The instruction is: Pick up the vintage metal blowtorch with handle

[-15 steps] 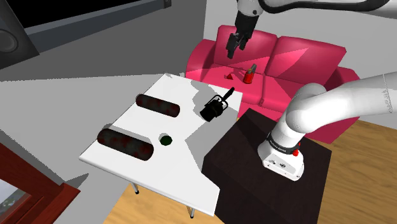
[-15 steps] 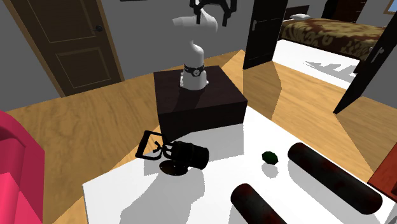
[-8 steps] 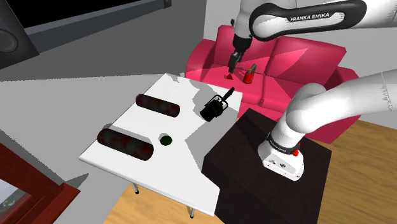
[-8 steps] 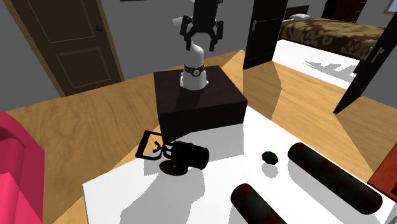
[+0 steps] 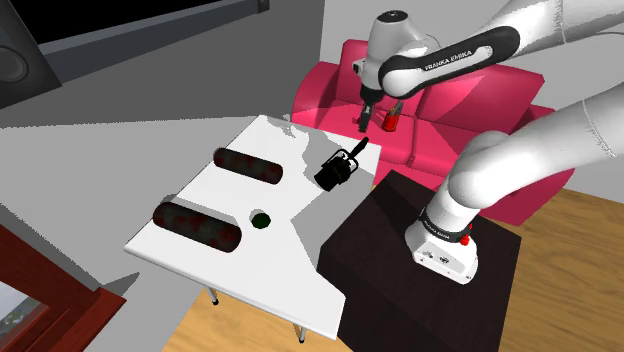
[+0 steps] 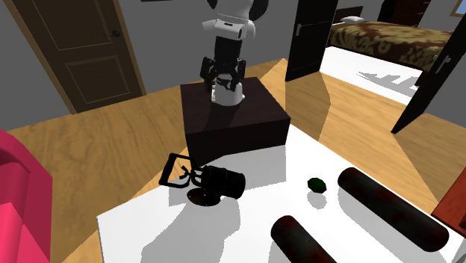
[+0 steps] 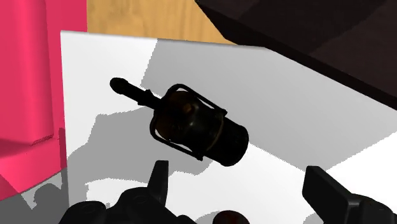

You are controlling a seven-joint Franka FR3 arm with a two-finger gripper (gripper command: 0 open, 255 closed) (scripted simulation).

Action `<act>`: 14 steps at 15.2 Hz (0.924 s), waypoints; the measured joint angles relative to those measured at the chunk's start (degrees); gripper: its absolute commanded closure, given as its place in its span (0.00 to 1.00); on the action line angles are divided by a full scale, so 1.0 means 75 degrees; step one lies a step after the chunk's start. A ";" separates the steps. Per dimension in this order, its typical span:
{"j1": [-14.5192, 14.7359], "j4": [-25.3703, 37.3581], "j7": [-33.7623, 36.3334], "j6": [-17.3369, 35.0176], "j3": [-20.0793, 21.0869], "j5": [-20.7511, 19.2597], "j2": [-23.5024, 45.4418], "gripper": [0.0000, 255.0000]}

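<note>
We see the blowtorch (image 7: 194, 124) as black all over. A dull sheen on its round body reads as dark metal, and its thin wire cage looks smooth. The table (image 7: 102, 70) has a plain white top, matt and smooth. The two cylinders (image 5: 197, 226) on it are dark with mottled red patches and look rough. The sofa (image 5: 470, 90) is flat crimson and smooth; we cannot tell cloth from leather. The floor (image 6: 112, 142) shows light wood planks with grain. The stand (image 6: 254, 119) is very dark brown and matt. The arm (image 5: 520, 160) has a white, slightly glossy shell, and the gripper (image 7: 238, 178) is matt black.
</note>
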 measured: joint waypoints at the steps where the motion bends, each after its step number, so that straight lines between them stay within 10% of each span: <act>1: -0.0032 0.0004 -0.0159 0.0314 -0.0103 -0.0162 0.0312 0.00; 14: -0.0778 0.0780 -0.1413 0.4204 -0.1080 -0.2734 0.4739 0.00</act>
